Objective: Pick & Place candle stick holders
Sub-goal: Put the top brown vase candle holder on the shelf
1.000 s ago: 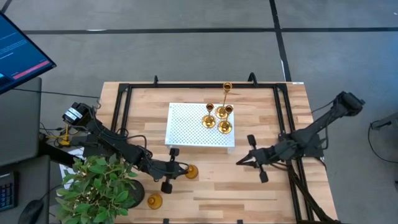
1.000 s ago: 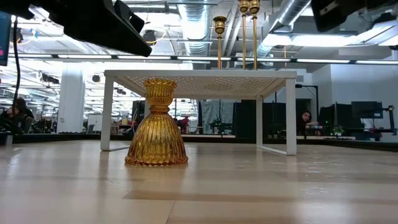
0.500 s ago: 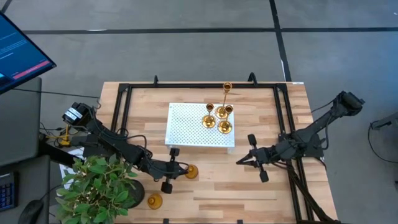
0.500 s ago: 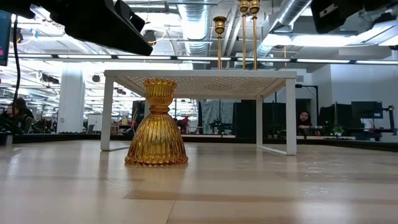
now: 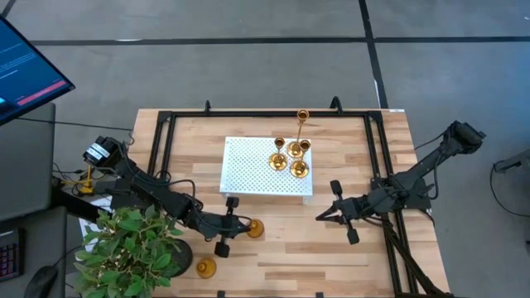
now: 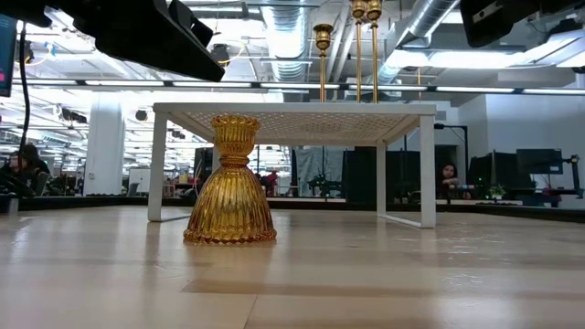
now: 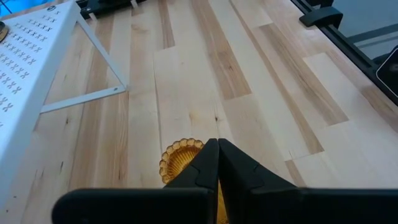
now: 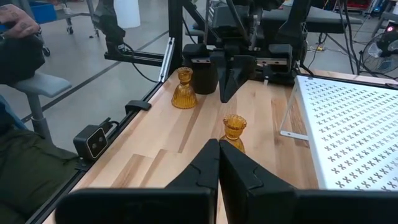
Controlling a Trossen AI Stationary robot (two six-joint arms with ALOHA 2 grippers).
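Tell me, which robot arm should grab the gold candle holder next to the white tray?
Probably the left. Its end effector sits right beside the amber candle holder, fingers shut. The right end effector waits farther off across the table, also shut.

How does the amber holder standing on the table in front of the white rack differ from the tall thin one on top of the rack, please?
The amber holder stands on the bare wooden table; the tall thin holder stands on the white rack. The amber holder is squat, with a ribbed, bell-shaped body; the tall one is a slim stem on a small base. The amber holder has another near it, and the tall one has other holders beside it. Both stand upright, and neither is held.
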